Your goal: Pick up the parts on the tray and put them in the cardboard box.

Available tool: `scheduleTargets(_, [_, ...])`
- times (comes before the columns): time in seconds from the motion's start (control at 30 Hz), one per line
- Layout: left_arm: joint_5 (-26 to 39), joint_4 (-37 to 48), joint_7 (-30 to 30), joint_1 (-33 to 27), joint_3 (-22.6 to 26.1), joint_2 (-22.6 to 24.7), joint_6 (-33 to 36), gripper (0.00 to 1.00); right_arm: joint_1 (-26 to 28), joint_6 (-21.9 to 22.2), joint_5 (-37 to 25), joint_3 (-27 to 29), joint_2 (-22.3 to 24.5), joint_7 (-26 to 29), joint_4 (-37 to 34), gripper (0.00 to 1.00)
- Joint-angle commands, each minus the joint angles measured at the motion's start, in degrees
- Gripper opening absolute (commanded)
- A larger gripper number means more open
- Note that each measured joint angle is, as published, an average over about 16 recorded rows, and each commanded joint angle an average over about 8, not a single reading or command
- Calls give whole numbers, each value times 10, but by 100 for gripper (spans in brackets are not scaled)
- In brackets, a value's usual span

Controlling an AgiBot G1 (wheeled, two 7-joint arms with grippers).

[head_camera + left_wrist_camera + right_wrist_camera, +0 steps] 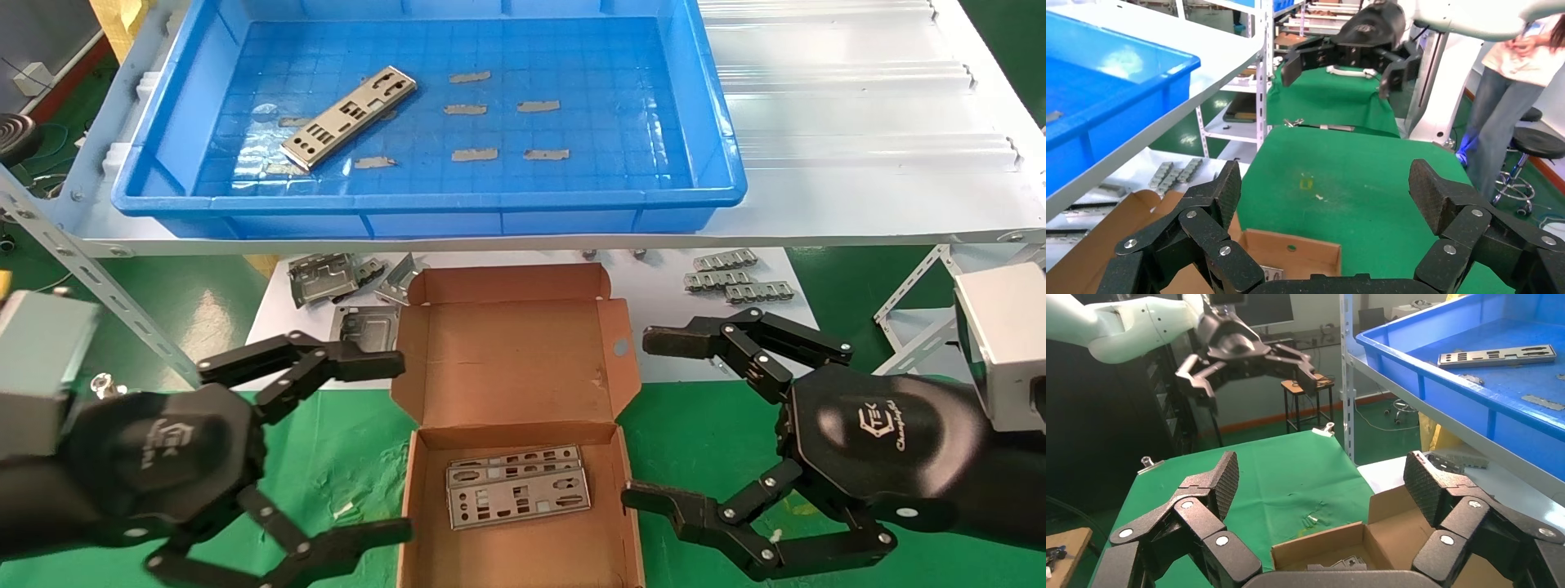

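One silver-grey punched part [350, 118] lies slanted in the left half of the blue tray [719, 175] on the shelf; it also shows as the part [1497, 356] in the right wrist view. The cardboard box [515, 351] stands open below, lid flap raised, with a few parts [518, 486] stacked flat inside. My left gripper [399, 445] is open just left of the box, with nothing between its fingers. My right gripper [637, 418] is open just right of the box, also empty. Each wrist view shows the box [1291, 254] [1333, 548] below its own jaws.
Several small grey strips [539, 106] lie on the tray floor. Bent grey brackets [327, 278] and ribbed metal pieces [735, 279] sit on the white surface behind the box. Green cloth [343, 457] covers the table. A person [1517, 98] stands far off.
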Motion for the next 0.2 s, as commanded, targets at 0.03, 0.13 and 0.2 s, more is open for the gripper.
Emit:
scheduleTargets(0.03, [-8,-10,-5,5,-9,-11,3,100,0,0,0,0,0,0,0,100])
scheduleTargets(0.13, [-15,-19,-9,10,-16,-20,6,100,0,0,0,0,0,0,0,100])
scheduleTargets(0.2, [-17,-21,-11,11,-19,-22,7,100,0,0,0,0,0,0,0,100])
